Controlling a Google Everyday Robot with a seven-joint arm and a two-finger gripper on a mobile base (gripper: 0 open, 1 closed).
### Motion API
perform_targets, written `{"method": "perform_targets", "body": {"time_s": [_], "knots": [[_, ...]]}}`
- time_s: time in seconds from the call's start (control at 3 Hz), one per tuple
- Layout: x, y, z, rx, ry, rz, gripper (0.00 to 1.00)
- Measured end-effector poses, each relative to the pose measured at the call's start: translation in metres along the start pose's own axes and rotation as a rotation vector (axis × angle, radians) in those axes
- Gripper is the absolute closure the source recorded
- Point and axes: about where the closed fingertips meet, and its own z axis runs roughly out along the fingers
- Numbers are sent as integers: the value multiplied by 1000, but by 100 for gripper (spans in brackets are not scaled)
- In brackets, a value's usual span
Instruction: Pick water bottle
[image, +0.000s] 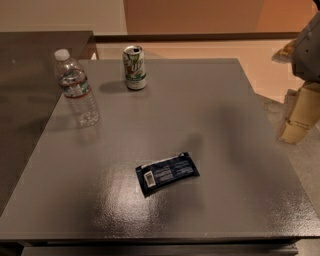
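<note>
The water bottle (76, 89) is a small clear ribbed bottle with a white cap and a blue-green and red label band. It stands upright near the far left corner of the grey table (210, 110). My gripper (300, 117) hangs at the right edge of the view, beyond the table's right side and far from the bottle. It holds nothing that I can see.
A green-and-white soda can (135, 67) stands upright to the right of the bottle, near the far edge. A dark blue snack packet (166, 173) lies flat at the table's middle front. A darker table (25, 75) adjoins on the left.
</note>
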Motion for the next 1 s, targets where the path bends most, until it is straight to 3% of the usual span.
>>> {"method": "perform_targets", "body": {"time_s": [0.33,0.67,1.0], "knots": [[-1,0,0,2,-2,0,0],[-31,-1,20,-16,-56,-23,0],[-79,-6,50,-47,-141,-46,0]]}}
